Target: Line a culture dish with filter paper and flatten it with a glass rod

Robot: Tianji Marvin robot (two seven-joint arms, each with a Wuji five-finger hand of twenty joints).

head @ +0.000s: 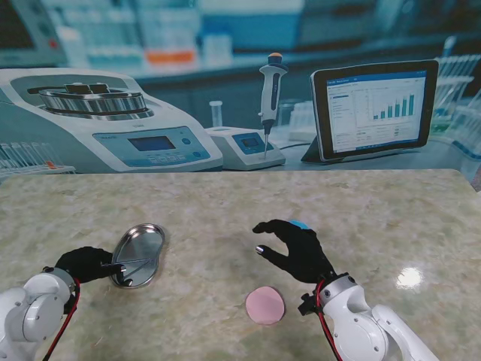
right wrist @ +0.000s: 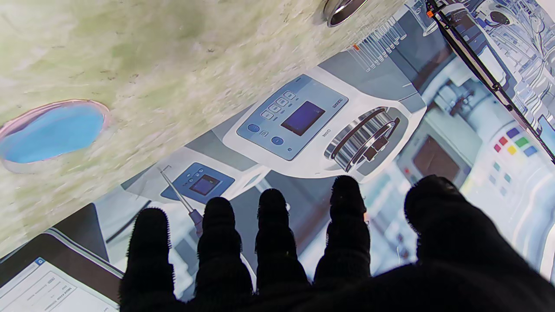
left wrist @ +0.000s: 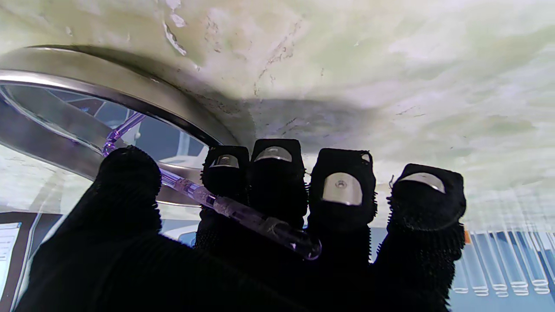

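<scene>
Left hand (head: 84, 263) clenched on clear glass rod (head: 129, 262), tip over shiny kidney-shaped metal tray (head: 140, 254), being laid down after pressing. Right hand (head: 297, 248) released, hovering beyond pink dish lid (head: 265, 305), culture dish already lined with blue filter paper.

table (head: 225, 203): pale green-beige, marbled with darker veins
tray (head: 139, 254): shiny silver metal
rod (left wrist: 243, 213): clear, violet tinted
pink disc (head: 265, 305): plain pink
blue disc (right wrist: 52, 130): bright blue, pinkish rim
left hand (head: 86, 263): black glove
right hand (head: 297, 247): black glove
</scene>
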